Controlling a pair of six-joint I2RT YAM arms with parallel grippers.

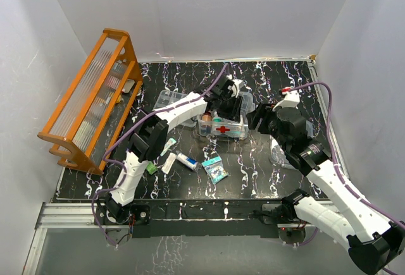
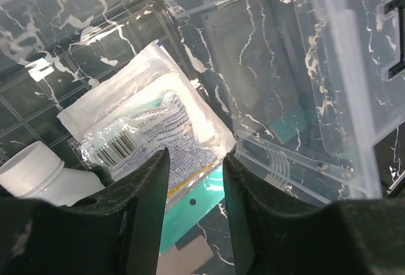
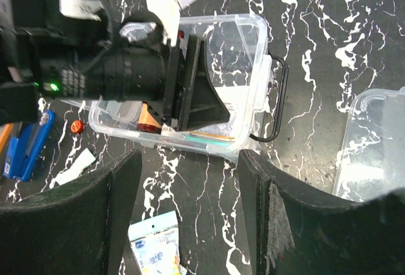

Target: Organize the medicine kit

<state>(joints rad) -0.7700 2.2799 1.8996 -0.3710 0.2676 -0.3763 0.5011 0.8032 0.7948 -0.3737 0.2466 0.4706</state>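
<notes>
Medicine kit sat near the middle of the bench, slightly toward the far edge, with its lid off and the red cross on its near wall. A dark handle loop hung at its right end.

Left fingers reached down into the open kit from above. In the left wrist view they stood a narrow gap apart with nothing clamped between them. Below them, inside the kit's clear wall, lay a white sachet with a barcode. A white bottle was beside it and a teal flat item showed underneath.

Right fingers hovered just beside the kit's right end. They were spread wide and held nothing, and the kit was visible beyond them.

A clear plastic piece lay on the bench to the right of the kit; I could not tell whether it was lid or tray. A divided clear tray lay left of the kit, partly under the left arm. An orange wooden rack stood at the far left corner.

Loose near the front edge were a white tube and a teal packet.
</notes>
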